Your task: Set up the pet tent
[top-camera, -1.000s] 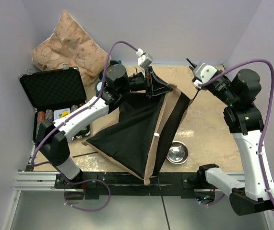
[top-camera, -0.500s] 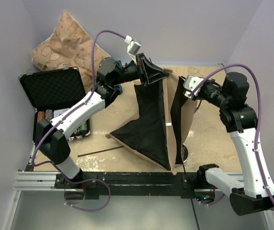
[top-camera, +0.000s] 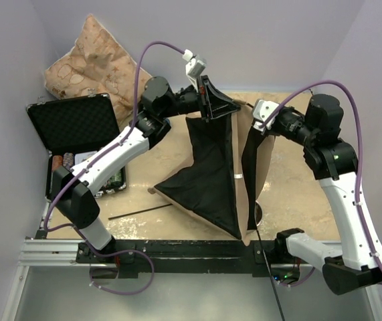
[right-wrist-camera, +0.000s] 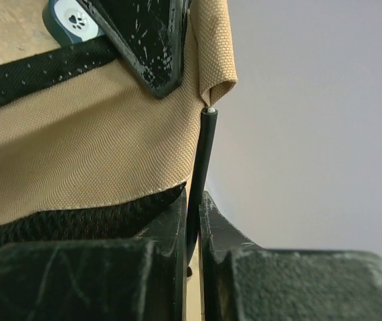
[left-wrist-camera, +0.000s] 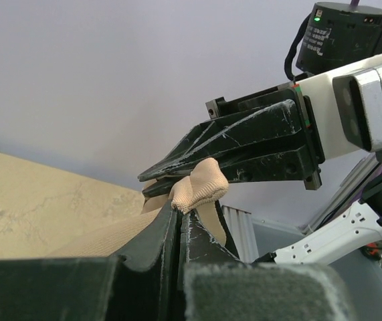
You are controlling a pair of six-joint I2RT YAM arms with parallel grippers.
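Right now left tool [left-wrist-camera: 177, 212] is clamped on a tan fabric fold at the top of the tent [top-camera: 212, 175]. Right tool [right-wrist-camera: 194, 202] is pinching a thin dark pole [right-wrist-camera: 201, 150] at the fabric's edge. Tent hangs between the two, black lining showing, lower end down on the counter [top-camera: 298, 182], right of the open case [top-camera: 73, 124].

Both arms are built of glossy white shell segments [top-camera: 110, 157] joined by matte black motor housings [top-camera: 158, 93]. A purple cable [top-camera: 144, 57] arcs behind each pincer. The left pincer [left-wrist-camera: 178, 217] has black fingers [left-wrist-camera: 154, 244] scuffed with pale scratches. Behind the right pincer [left-wrist-camera: 152, 184] sit a white camera block [left-wrist-camera: 331, 107] and a small green light [left-wrist-camera: 319, 18].
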